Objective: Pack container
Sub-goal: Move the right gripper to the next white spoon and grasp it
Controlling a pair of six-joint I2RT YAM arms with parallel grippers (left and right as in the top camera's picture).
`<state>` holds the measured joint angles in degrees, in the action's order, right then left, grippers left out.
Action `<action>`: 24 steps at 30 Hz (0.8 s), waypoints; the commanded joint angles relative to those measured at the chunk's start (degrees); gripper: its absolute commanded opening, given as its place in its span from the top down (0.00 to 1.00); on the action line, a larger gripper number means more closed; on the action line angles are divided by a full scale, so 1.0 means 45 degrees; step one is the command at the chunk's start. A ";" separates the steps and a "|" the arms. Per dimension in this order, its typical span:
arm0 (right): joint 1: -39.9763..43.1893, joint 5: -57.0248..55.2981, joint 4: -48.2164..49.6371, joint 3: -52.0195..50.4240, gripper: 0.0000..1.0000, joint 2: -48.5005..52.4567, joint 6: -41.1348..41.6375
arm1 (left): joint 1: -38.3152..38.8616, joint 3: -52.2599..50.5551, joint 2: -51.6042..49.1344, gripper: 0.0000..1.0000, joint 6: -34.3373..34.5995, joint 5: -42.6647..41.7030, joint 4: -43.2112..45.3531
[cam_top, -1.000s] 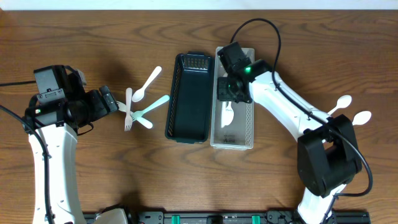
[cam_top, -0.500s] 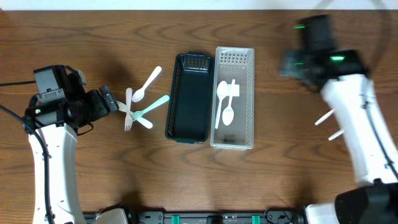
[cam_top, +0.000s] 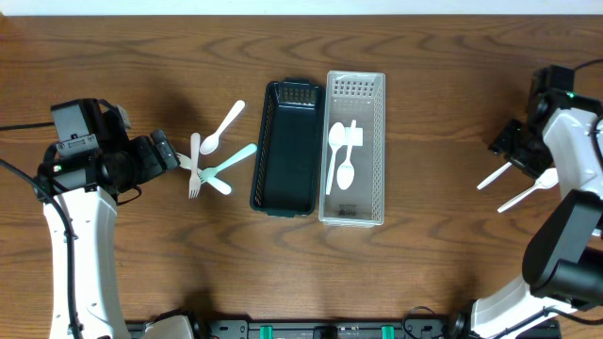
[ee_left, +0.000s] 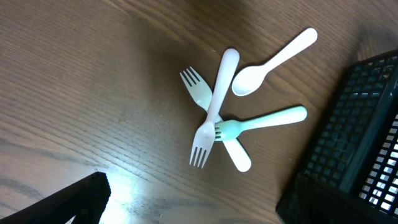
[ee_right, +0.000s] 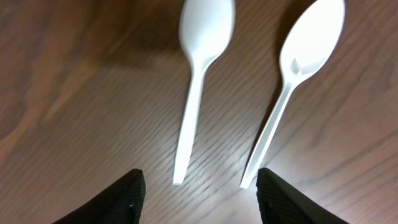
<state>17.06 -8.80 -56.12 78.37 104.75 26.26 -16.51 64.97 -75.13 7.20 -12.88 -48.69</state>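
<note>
1. Packing is under way, but I judge it well short of half done. The clear basket in the middle of the table holds two white spoons lying lengthwise, side by side.
2. The dark basket touches the clear basket's side that faces the left arm. I can see nothing in it.
3. Beyond the dark basket, on the left arm's side, lies a loose pile. In it a white fork crosses a pale fork and a teal fork, with a stray spoon just beside them. None of these is packed.
4. The left gripper hangs near that pile and touches none of it. Its jaws look spread and hold nothing, though only one finger shows clearly in its wrist view.
5. Near the table's far right edge two more pieces wait, well apart from the baskets. They are a first loose spoon and a second loose spoon, roughly parallel.
6. The right gripper hovers over their handle ends. Its jaws are wide apart and empty, and the first spoon's handle tip lies between the fingers.
7. Six pieces remain on the table. I would guess the spoons join those in the clear basket and the forks go in the dark one, but nothing shown confirms that split.
</note>
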 commanded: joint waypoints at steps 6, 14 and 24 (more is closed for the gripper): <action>0.0758 0.0393 0.0491 0.0034 0.40 0.1073 0.0024 | -0.0063 0.0330 0.0058 0.02 -0.0219 0.0165 -0.0029; 0.0763 0.0393 0.1263 0.0034 0.41 0.2137 0.1132 | -0.0063 0.0330 0.0058 0.02 -0.0219 0.0165 -0.0029; 0.0835 0.0389 0.1996 0.0034 0.49 0.2467 0.1787 | -0.0063 0.0330 0.0058 0.02 -0.0219 0.0165 -0.0029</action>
<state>20.34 -6.87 -47.57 78.37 114.96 32.67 -16.51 64.97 -75.13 7.20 -12.88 -48.69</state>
